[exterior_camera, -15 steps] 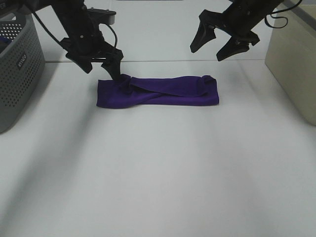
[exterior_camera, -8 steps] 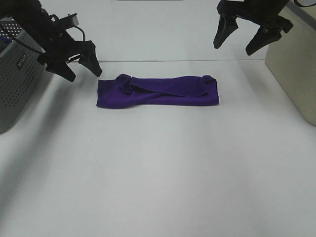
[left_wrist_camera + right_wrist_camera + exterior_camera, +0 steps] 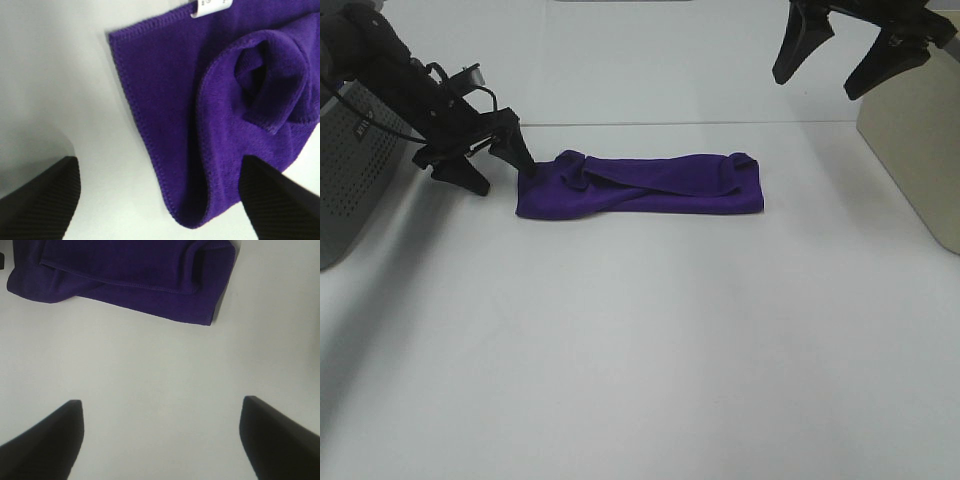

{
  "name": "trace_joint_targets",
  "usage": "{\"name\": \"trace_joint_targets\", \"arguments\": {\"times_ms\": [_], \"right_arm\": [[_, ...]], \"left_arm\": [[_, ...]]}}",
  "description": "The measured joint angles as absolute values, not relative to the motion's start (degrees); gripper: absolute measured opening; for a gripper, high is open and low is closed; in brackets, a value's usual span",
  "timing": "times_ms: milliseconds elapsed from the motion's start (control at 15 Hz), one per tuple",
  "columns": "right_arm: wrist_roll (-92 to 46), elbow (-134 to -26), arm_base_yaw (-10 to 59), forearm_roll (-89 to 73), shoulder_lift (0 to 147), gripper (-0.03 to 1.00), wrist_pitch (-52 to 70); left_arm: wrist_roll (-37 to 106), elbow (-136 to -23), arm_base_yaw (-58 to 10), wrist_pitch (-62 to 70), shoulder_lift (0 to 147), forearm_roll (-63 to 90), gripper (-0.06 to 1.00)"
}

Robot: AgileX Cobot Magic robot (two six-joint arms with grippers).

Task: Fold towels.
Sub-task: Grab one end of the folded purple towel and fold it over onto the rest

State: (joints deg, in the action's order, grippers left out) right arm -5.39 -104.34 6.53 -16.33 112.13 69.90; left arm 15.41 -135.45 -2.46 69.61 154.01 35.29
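The deep purple towel point(image 3: 640, 184) lies folded into a long band on the white table. Its top layer is rumpled at both ends. My left gripper point(image 3: 490, 160) is open and low at the towel's left end, one finger by the edge. In the left wrist view the towel's corner point(image 3: 210, 125) lies between the fingers, with a small white tag point(image 3: 210, 6) on its edge. My right gripper point(image 3: 855, 55) is open and raised high at the back right, well off the towel. The right wrist view shows the towel's right end point(image 3: 130, 277) far below.
A grey perforated basket point(image 3: 350, 180) stands at the left edge, just behind my left arm. A beige box point(image 3: 915, 140) stands at the right edge under my right gripper. The white table point(image 3: 650, 340) stretches toward the front.
My left gripper swung out left and has come down to the towel's left end. My right gripper has risen and moved right toward the beige box. The towel has not moved.
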Motion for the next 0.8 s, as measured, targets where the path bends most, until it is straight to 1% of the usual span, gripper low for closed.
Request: {"name": "trace_joint_targets", "arguments": {"times_ms": [200, 267, 333, 400, 467, 533, 667, 733, 800], "right_arm": [[-5.4, -104.2, 6.5, -16.5, 112.1, 0.83, 69.9], [-5.4, -104.2, 6.5, -16.5, 112.1, 0.83, 69.9], [-5.4, -104.2, 6.5, -16.5, 112.1, 0.83, 69.9], [-5.4, -104.2, 6.5, -16.5, 112.1, 0.83, 69.9], [-5.4, -104.2, 6.5, -16.5, 112.1, 0.83, 69.9], [-5.4, -104.2, 6.5, -16.5, 112.1, 0.83, 69.9], [-5.4, -104.2, 6.5, -16.6, 112.1, 0.83, 69.9], [-5.4, -104.2, 6.5, -16.6, 112.1, 0.83, 69.9], [-5.4, -104.2, 6.5, -16.7, 112.1, 0.83, 69.9]], "left_arm": [[15.4, -135.9, -4.6, 69.4, 154.8, 37.0, 0.79], [15.4, -136.2, -8.4, 69.0, 155.7, 38.7, 0.78], [15.4, -136.2, -8.4, 69.0, 155.7, 38.7, 0.78], [15.4, -136.4, -10.3, 68.0, 156.0, 39.4, 0.77], [15.4, -136.5, -12.9, 65.6, 156.8, 40.1, 0.66], [15.4, -136.5, -13.5, 64.9, 157.2, 39.8, 0.53], [15.4, -136.5, -13.6, 64.1, 157.7, 38.3, 0.12], [15.4, -136.7, -13.5, 64.2, 157.7, 38.0, 0.06], [15.4, -137.7, -13.5, 65.0, 157.8, 37.0, 0.06]]}}
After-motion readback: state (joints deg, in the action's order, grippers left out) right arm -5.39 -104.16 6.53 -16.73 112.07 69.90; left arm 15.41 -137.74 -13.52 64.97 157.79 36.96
